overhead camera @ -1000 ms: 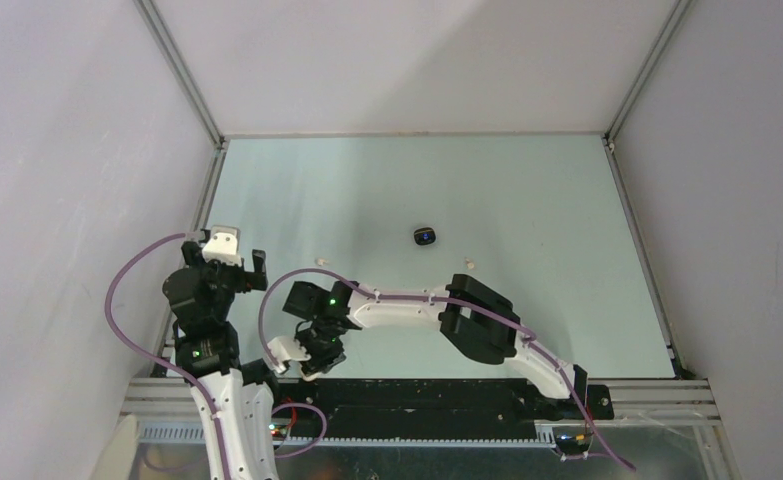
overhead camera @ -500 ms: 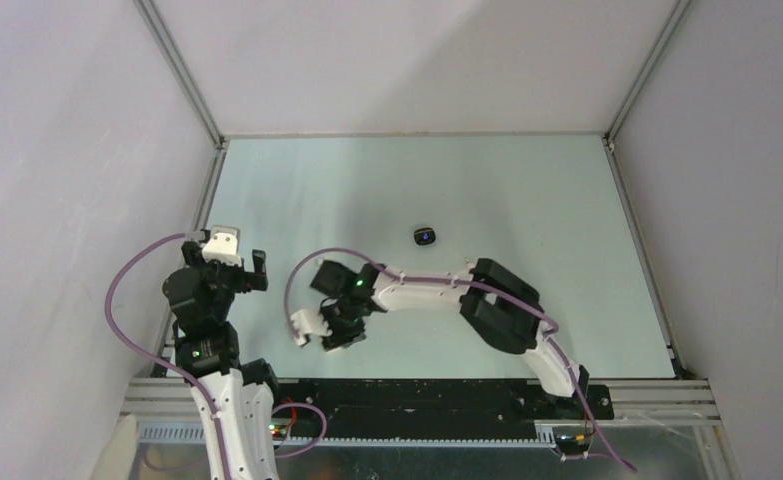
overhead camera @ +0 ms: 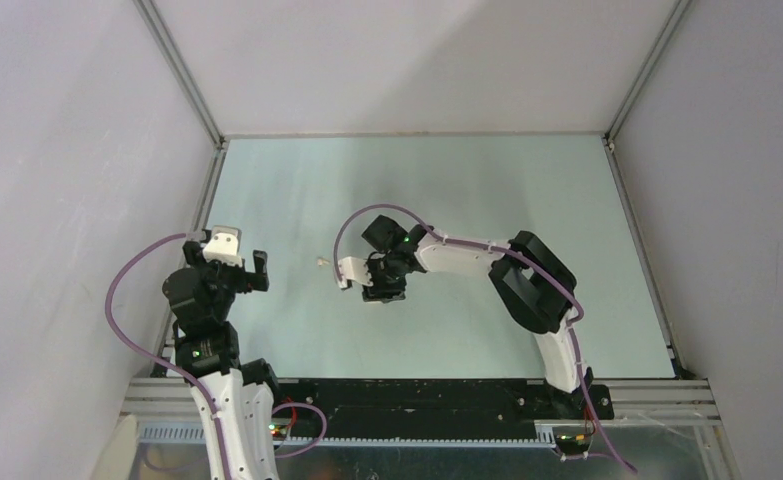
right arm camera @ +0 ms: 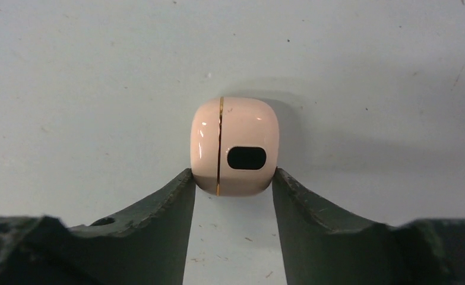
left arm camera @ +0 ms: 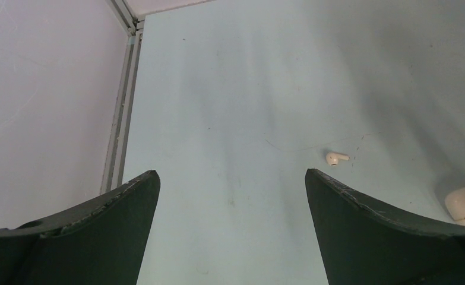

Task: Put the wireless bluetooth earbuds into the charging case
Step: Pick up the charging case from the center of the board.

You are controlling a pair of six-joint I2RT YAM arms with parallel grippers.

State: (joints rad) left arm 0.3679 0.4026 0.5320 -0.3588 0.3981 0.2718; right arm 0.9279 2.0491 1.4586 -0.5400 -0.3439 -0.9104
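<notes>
The charging case (right arm camera: 234, 146) is a closed beige pebble with a gold seam and a dark oval spot. My right gripper (right arm camera: 233, 178) is half open around the charging case, its two fingertips at the case's near sides. From above, the case (overhead camera: 346, 270) is mostly hidden under the right gripper (overhead camera: 357, 273), left of the table's middle. One cream-white earbud (overhead camera: 321, 262) lies on the table just left of the case, also seen from the left wrist (left arm camera: 335, 158). My left gripper (left arm camera: 231, 173) hangs open and empty above the left side, well short of the earbud.
The pale green table (overhead camera: 527, 190) is walled by grey panels with metal rails (overhead camera: 205, 200) along its edges. The right arm (overhead camera: 527, 285) arches across the centre right and hides part of the tabletop. The arm bases sit on a black rail (overhead camera: 417, 395) at the near edge.
The right arm has swung away from the near edge toward the table's middle, carrying the case with it. It now covers a small black object and a white earbud seen earlier. The left arm stayed still.
</notes>
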